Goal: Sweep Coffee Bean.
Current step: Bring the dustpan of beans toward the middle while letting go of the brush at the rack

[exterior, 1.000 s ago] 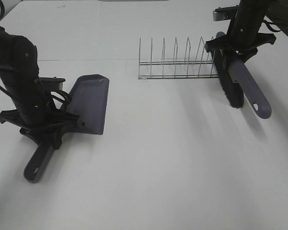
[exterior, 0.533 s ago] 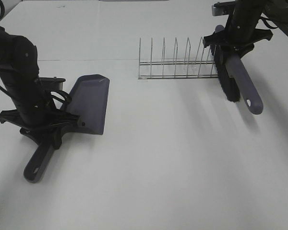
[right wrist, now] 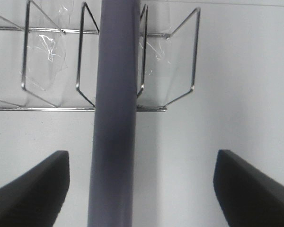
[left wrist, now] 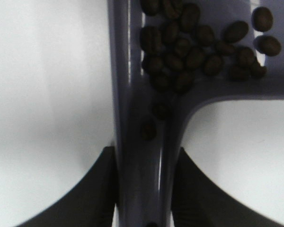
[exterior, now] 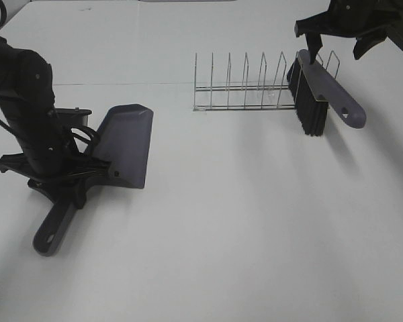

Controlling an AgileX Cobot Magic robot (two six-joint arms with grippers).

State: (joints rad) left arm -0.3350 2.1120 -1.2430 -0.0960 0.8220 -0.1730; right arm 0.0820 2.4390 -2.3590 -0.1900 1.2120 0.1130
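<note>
The coffee bean (left wrist: 199,47) cluster lies inside the grey-purple dustpan (exterior: 124,144), at the back of the pan where the handle begins; two beans sit in the handle's groove. My left gripper (exterior: 60,188) is shut on the dustpan handle (left wrist: 144,142), with the pan flat on the table at the left. The brush (exterior: 322,94), with a purple handle and black bristles, leans in the right end of the wire rack (exterior: 245,87). My right gripper (exterior: 334,50) hovers open above it, with the brush handle (right wrist: 114,118) running free between the wide-apart fingers (right wrist: 33,189).
The wire rack (right wrist: 52,61) stands at the back centre-right on the white table (exterior: 242,221). A seam line crosses the table behind the dustpan. The free end of the dustpan handle points toward the front left.
My right gripper has opened and risen, letting go of the brush, which now rests against the rack's right end. The left arm and dustpan have not moved.
</note>
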